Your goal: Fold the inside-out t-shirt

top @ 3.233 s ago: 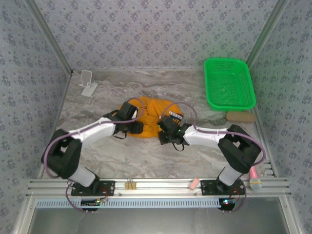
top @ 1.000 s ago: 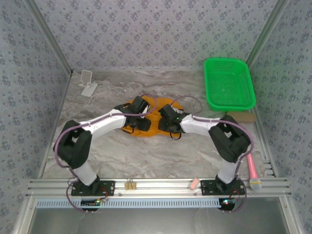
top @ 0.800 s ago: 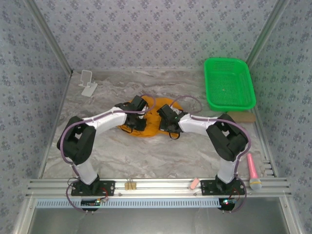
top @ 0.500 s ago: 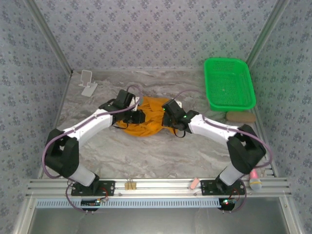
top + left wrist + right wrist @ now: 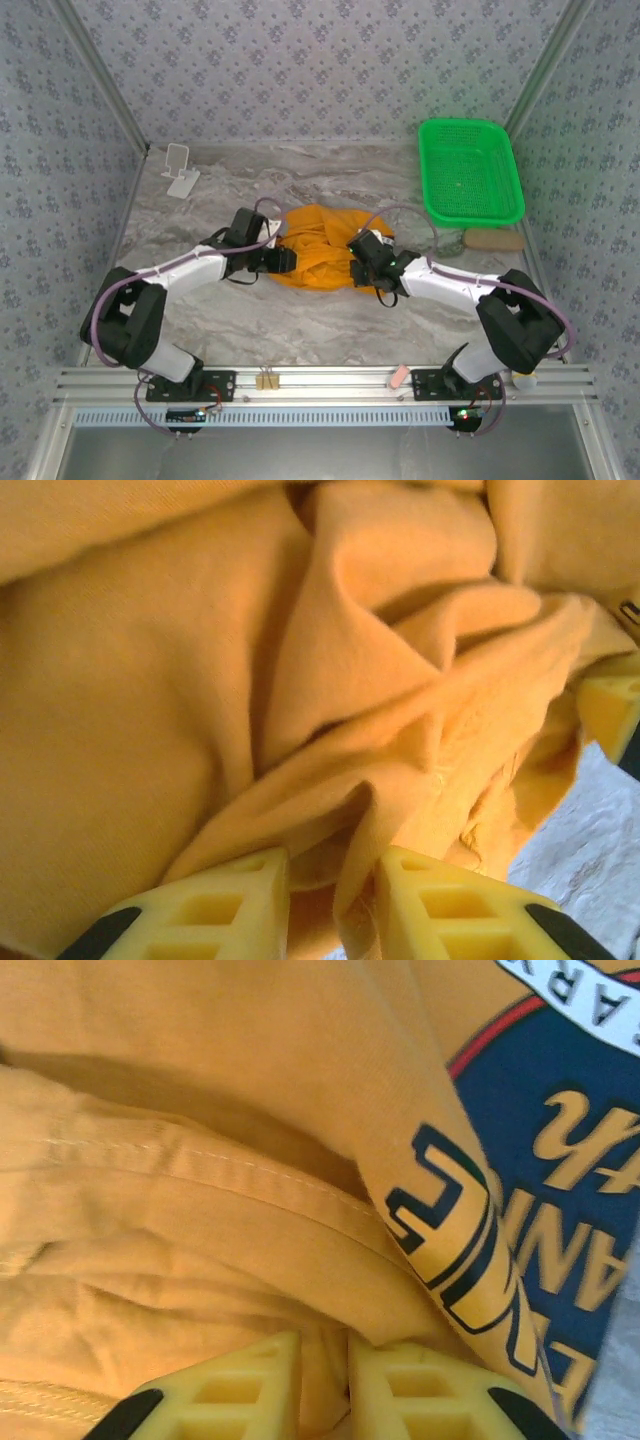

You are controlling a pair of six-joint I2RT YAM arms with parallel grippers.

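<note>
The arms had drawn slightly apart, the shirt point(image 5: 318, 250) still bunched at the table's point(image 5: 300, 322) middle. Left gripper point(image 5: 330, 868) and right gripper point(image 5: 324, 1348), both nearly closed, were around its folds. Flattening seemed under way.
</note>
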